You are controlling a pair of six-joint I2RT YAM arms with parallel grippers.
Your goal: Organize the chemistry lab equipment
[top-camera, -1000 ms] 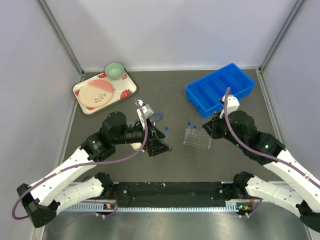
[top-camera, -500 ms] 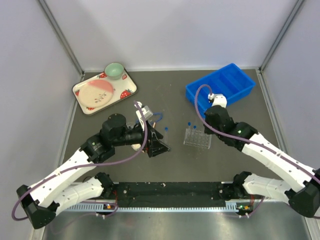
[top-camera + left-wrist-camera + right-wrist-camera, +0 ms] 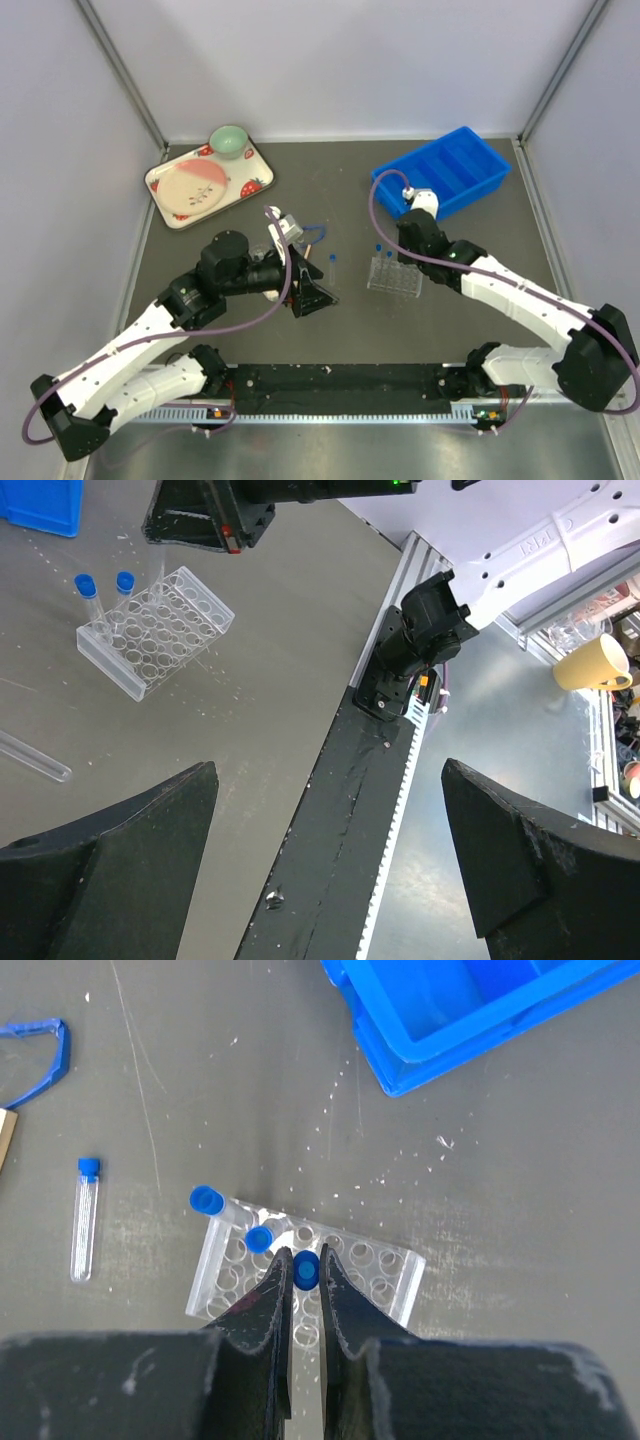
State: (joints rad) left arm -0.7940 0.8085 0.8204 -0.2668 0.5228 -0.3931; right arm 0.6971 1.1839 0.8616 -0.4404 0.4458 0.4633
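Tube [image 3: 306,1272], blue-capped, is pinched by the right gripper [image 3: 305,1258], whose fingers are pressed almost together on it just under the cap. It hangs upright right above the rack [image 3: 385,1265], which stands mid-table a little short of the bin [image 3: 450,1020].

The main risk is a missed hole. From the wrist view the cap hides the tube's lower end, and the rack is clear plastic, so I cannot tell whether the tip is centred over an opening. If it meets the web between holes, a downward push would likely skid or tilt the light rack, or drive the tube up through the fingers.

A second risk is the two racked tubes [image 3: 260,1238]. The nearer cap is just beside the left-hand finger, so a descent with any sideways drift could knock it and jostle the rack.

Letting go too high is a third. The tube could drop aslant, catch the rim and fall out onto the table [image 3: 350,200].

Nothing steadies the rack. The left gripper [image 3: 328,780] is spread wide, holds nothing, and hovers well apart to the left. A shoved rack could also reach the loose tube [image 3: 85,1220] lying on that side and set it rolling.
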